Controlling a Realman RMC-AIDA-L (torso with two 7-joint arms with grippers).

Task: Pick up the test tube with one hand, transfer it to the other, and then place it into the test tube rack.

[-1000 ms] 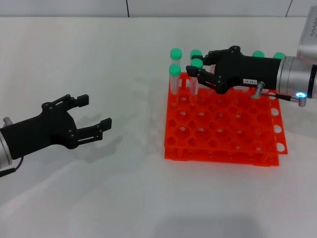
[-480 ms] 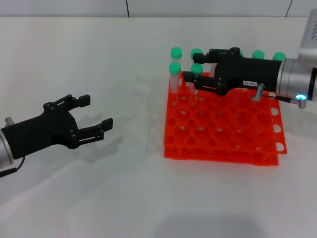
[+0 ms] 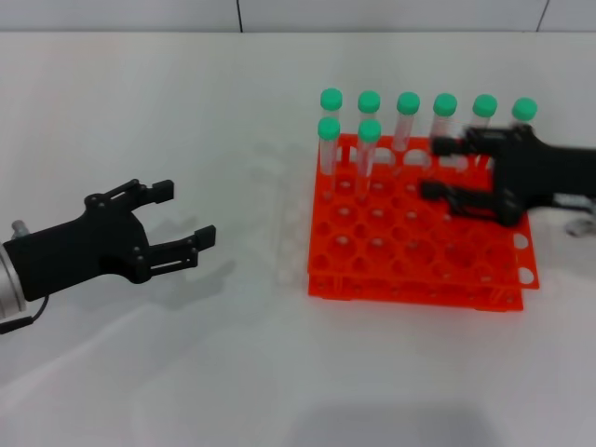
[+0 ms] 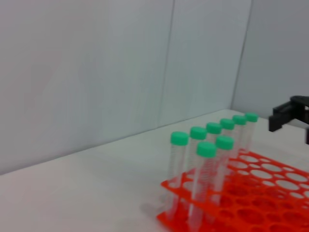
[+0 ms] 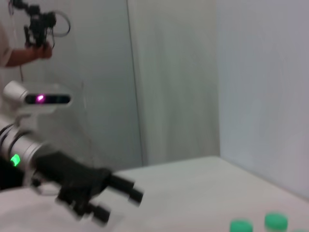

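The test tube (image 3: 366, 160), clear with a green cap, stands upright in the second row of the orange rack (image 3: 400, 284), next to another tube at the rack's left corner. It also shows in the left wrist view (image 4: 221, 162). My right gripper (image 3: 433, 169) is open and empty over the rack's right part, apart from the tubes; it shows far off in the left wrist view (image 4: 289, 116). My left gripper (image 3: 186, 212) is open and empty, low over the table left of the rack, and shows in the right wrist view (image 5: 120, 208).
Several more green-capped tubes (image 3: 408, 116) stand in the rack's back row. The rack (image 4: 270, 193) sits on a white table (image 3: 186, 354). A pale wall stands behind the table.
My right gripper has let go of the tube and drawn back to the right across the rack. The tube stays standing in its hole. The left gripper has hardly moved.
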